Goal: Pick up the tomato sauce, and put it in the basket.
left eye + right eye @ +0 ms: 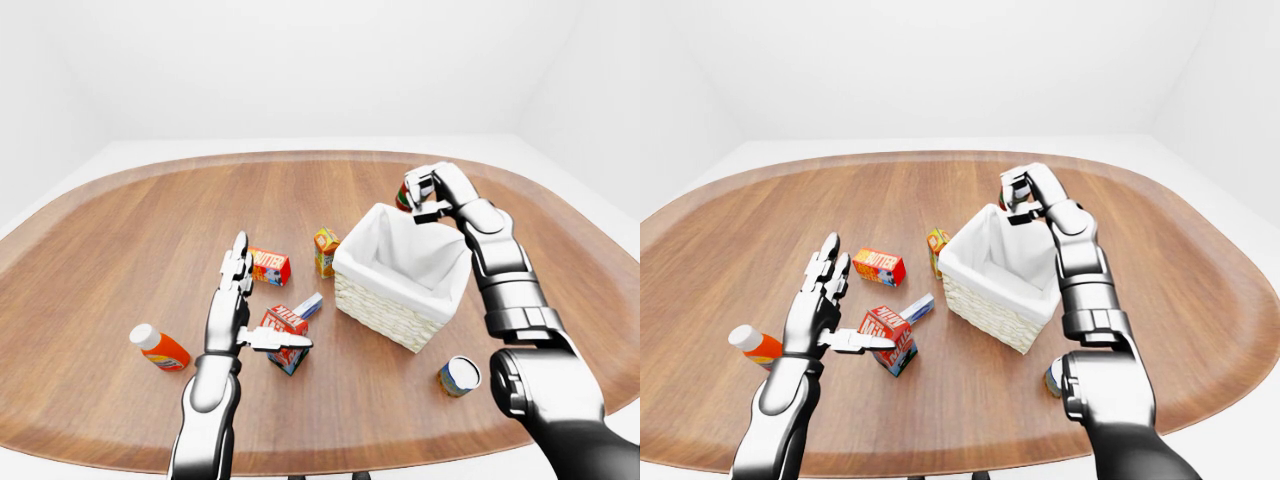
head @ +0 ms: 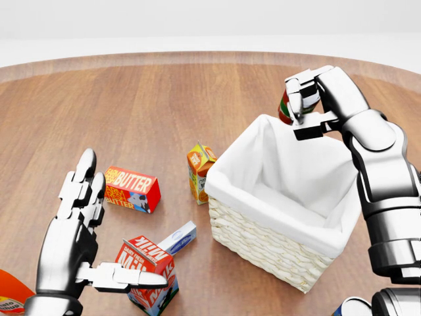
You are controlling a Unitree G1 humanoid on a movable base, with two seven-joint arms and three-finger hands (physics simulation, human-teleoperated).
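A wide oval wooden table (image 1: 120, 250) fills a plain white room, with groceries scattered across its middle. Above the top right corner of the white-lined wicker basket (image 2: 263, 247) in the head view, the robot's right hand (image 2: 309, 99) has its fingers closed round the tomato sauce (image 2: 284, 109), a small red can with a green band, only partly visible behind the fingers. The can is off the table, just over the basket's far rim rather than down inside the liner. The left hand (image 2: 75, 230) hangs at the lower left of the head view, fingers straight and empty, its thumb pointing to the right across the top of a red milk carton (image 2: 150, 275) that stands on the wood. Just beside that carton lies a small blue-and-white box (image 2: 179, 238). Higher in the view, a red butter box (image 2: 131, 189) lies flat, and a small orange juice carton (image 2: 199, 168) stands upright near the basket's left corner. In the left-eye view an orange bottle (image 1: 160, 348) with a white cap lies on its side well apart to the left, and a can (image 1: 459, 375) stands upright near the basket's lower right.
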